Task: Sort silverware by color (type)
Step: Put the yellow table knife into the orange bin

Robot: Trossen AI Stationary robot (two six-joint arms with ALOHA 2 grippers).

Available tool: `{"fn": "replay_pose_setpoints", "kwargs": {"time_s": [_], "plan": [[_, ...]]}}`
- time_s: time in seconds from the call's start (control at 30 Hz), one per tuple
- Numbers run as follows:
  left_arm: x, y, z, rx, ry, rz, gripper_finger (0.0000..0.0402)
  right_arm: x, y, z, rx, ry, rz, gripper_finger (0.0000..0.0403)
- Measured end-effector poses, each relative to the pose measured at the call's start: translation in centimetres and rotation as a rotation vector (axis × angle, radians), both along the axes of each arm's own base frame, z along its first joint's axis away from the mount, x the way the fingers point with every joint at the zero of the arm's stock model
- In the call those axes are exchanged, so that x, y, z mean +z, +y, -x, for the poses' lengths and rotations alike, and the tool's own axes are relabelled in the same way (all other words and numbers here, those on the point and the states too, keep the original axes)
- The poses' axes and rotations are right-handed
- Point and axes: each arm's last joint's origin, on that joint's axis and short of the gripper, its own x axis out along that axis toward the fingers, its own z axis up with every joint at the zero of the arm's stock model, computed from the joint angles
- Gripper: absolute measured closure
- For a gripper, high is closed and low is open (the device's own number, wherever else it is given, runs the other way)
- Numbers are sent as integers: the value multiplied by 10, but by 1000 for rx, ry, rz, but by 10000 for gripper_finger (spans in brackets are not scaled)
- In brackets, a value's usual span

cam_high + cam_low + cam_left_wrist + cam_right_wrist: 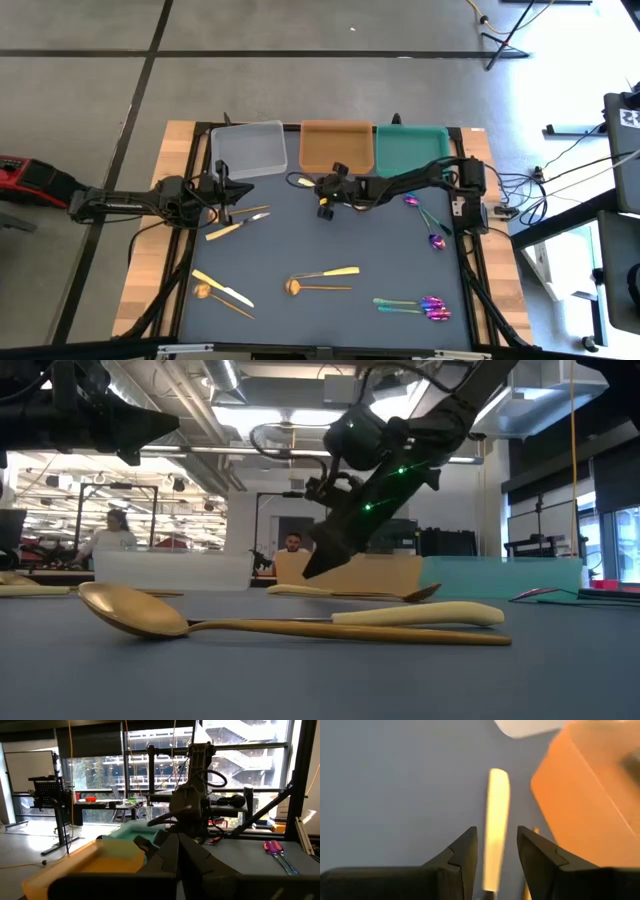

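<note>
1. Silverware lies scattered on my dark table mat [330, 240]: a pale gold knife [222, 288] and copper spoon [208, 294] at the near left, a pale gold knife [335, 272] beside a copper spoon [300, 287] in the middle, and iridescent pieces [420, 305] at the near right.
2. Two more iridescent spoons [428, 222] rest near the teal tray [412, 148], and two pale gold pieces [240, 222] lie just beside my left gripper [228, 200].
3. My right gripper [325, 198] hangs low over the mat in front of the orange tray [336, 146].
4. Its fingers [462, 852] stand apart, grasping nothing, with a pale gold handle [496, 820] lying on the mat between them in the right wrist view.
5. That piece sits just beside the orange tray's wall.
6. My left gripper is clenched and empty, parked near the clear tray [248, 148].
7. People [108, 532] show in the room beyond the table.
</note>
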Motion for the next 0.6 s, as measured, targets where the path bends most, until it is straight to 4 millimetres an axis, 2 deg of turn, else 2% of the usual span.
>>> {"fn": "replay_pose_setpoints", "kwargs": {"time_s": [0.2,0.4,0.5,0.6], "plan": [[0,0,0,0,-1,0,401,-20,-9,0,17,24,-89,272],[0,0,0,1,-1,0,401,-24,-8,-1,26,32,-95,274],[0,0,0,0,-1,0,401,-24,-8,-1,49,37,-107,297],[0,0,0,1,-1,0,401,-24,-7,-1,68,46,-95,341]]}}
